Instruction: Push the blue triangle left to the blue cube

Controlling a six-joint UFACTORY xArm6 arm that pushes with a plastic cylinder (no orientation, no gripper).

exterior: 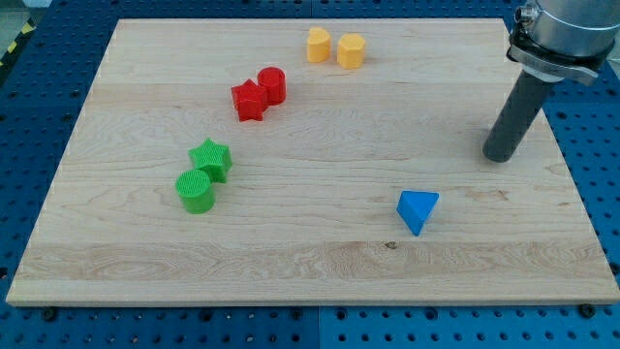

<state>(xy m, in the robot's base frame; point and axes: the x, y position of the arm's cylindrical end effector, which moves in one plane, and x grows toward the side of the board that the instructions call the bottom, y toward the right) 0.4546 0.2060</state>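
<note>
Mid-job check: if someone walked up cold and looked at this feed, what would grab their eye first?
Probably the dark rod at the view's upper right, my tip resting on the board well above and right of the lone blue triangle. Next, the colour pairs running diagonally: two yellow blocks at top centre, two red blocks below-left of them, two green blocks further down-left. No blue cube shows.

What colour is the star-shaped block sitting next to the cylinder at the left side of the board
Green. The star block matches the green cylinder beside it, clearest in the camera view.

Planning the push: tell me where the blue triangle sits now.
The blue triangle lies alone at the board's lower right, below-left of my tip.
</note>
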